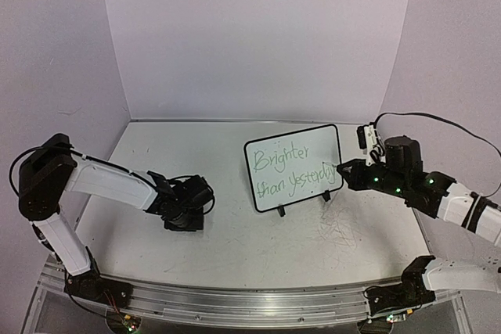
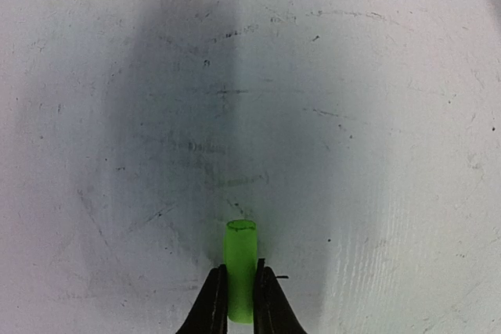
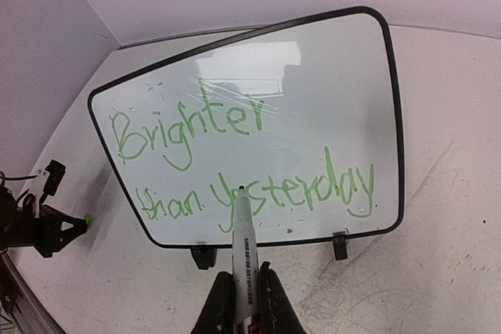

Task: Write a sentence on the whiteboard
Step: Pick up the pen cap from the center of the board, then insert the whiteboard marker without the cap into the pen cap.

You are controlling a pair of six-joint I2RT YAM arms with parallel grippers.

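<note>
The whiteboard point(image 1: 313, 146) stands on little black feet right of centre, tilted back; it fills the right wrist view point(image 3: 329, 76). The light-green sentence point(image 1: 291, 170) reads "Brighter than yesterday" in two lines point(image 3: 192, 127). My right gripper point(image 1: 342, 171) point(image 3: 244, 291) is shut on a white marker point(image 3: 244, 244) at the board's lower right. The marker tip points at the second line; I cannot tell whether it touches. My left gripper point(image 1: 184, 218) point(image 2: 240, 287) points down at the table left of the board, shut on the green marker cap point(image 2: 240, 260).
Grey scratch scribbles point(image 1: 337, 232) mark the white tabletop point(image 1: 235, 256) in front of the board. Purple walls close off the back and both sides. A metal rail point(image 1: 250, 303) runs along the near edge. The left gripper also shows in the right wrist view point(image 3: 47, 228).
</note>
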